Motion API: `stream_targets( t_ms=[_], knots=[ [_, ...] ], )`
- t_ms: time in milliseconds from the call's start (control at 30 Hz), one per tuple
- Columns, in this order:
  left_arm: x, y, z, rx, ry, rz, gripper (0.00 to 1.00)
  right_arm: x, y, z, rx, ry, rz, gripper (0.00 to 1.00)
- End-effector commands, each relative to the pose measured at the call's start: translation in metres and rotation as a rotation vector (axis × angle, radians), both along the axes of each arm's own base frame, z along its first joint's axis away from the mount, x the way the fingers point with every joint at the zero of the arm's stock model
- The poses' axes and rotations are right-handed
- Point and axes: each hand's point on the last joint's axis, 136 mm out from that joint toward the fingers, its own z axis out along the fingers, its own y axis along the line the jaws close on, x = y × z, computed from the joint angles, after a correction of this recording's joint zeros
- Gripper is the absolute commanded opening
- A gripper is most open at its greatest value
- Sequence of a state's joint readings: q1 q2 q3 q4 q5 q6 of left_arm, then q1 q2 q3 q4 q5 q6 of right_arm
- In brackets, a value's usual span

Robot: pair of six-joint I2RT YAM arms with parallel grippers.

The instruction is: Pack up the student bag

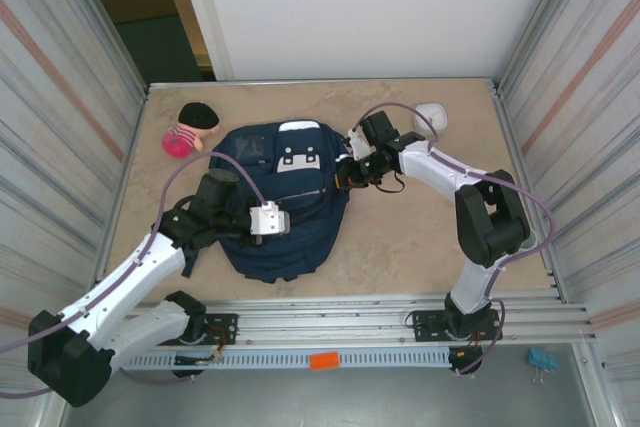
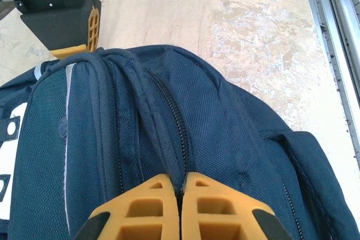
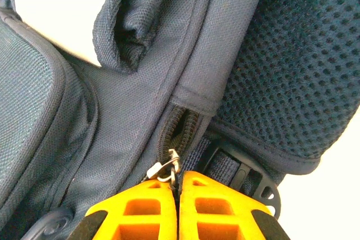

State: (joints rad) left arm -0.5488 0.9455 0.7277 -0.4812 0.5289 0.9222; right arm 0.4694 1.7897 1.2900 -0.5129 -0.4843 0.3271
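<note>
Two arms bent inward over the bag, mid-frame. Grips?
— Left gripper pinched shut on its seam, near bag's middle; right gripper clamps the zip pull, bag's upper right.

Left hand pinching student bag at zipper, tabletop beyond

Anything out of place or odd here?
Nothing damaged or spilled. The student bag lies flat, the left gripper and right gripper shut on its zip line. A pink doll and a white object lie outside it on the table; a blue clip lies off the table, beyond the near rail.
</note>
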Motion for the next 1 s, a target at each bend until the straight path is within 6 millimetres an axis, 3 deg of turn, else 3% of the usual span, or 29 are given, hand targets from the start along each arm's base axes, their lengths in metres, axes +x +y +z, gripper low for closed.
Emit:
stream_targets(
  t_ms=[0, 100, 133, 200, 267, 333, 433, 533, 600, 733, 833, 967],
  knots=[
    [-0.054, -0.005, 0.02, -0.1, 0.107, -0.177, 0.0, 0.077, -0.073, -0.013, -0.242, -0.177, -0.265, 0.0],
    [-0.049, -0.005, 0.018, -0.098, 0.114, -0.145, 0.0, 0.08, -0.058, -0.001, -0.175, -0.203, -0.23, 0.0],
    [-0.047, -0.006, 0.018, -0.099, 0.122, -0.131, 0.05, 0.078, -0.055, 0.006, -0.172, -0.219, -0.22, 0.03],
    [-0.042, -0.007, 0.019, -0.113, 0.142, -0.09, 0.19, 0.072, -0.053, 0.019, -0.193, -0.258, -0.208, 0.13],
    [-0.033, -0.008, 0.026, -0.152, 0.17, -0.016, 0.39, 0.061, -0.053, 0.032, -0.2, -0.28, -0.197, 0.29],
    [-0.017, -0.01, 0.044, -0.241, 0.216, 0.114, 0.56, 0.048, -0.054, 0.055, -0.188, -0.314, -0.195, 0.42],
    [0.004, -0.008, 0.075, -0.385, 0.282, 0.275, 0.71, 0.029, -0.052, 0.089, -0.15, -0.352, -0.175, 0.5],
    [0.027, 0.001, 0.086, -0.428, 0.362, 0.474, 0.81, 0.011, -0.042, 0.116, -0.12, -0.37, -0.142, 0.53],
    [0.048, 0.016, 0.079, -0.417, 0.41, 0.668, 0.83, 0.003, -0.031, 0.127, -0.108, -0.388, -0.124, 0.55],
    [0.083, 0.063, 0.044, -0.405, 0.6, 1.081, 0.85, -0.008, 0.006, 0.129, -0.035, -0.374, -0.088, 0.56],
    [0.094, 0.092, 0.008, -0.436, 0.772, 1.302, 0.85, -0.012, 0.035, 0.109, 0.018, -0.331, -0.079, 0.56],
    [0.099, 0.108, -0.033, -0.508, 0.931, 1.426, 0.84, -0.013, 0.048, 0.065, 0.018, -0.247, -0.13, 0.55]
  ],
)
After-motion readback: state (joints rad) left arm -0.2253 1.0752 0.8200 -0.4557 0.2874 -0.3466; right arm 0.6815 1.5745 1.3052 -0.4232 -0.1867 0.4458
